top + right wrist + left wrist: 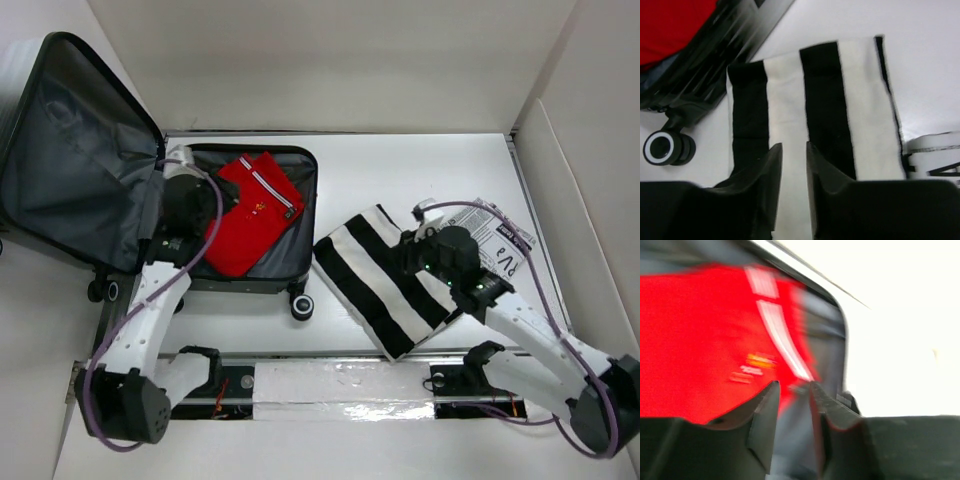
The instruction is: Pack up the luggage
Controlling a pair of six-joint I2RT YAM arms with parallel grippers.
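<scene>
Right gripper (794,146): jaws apart, empty, above a white band of the black-and-white striped cloth (820,95), which lies flat on the table (420,165). Left gripper (792,385): jaws slightly apart, empty, over the red garment (700,330) inside the luggage (70,160). The luggage lies lid-open at far left.

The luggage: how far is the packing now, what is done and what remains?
Done: the luggage lies open and a red garment is inside. In hand: nothing; the right gripper is above the striped cloth beside the case; it holds nothing. The left gripper is above the red garment, holding nothing. Left: the cloth goes in, then probably closing.
</scene>
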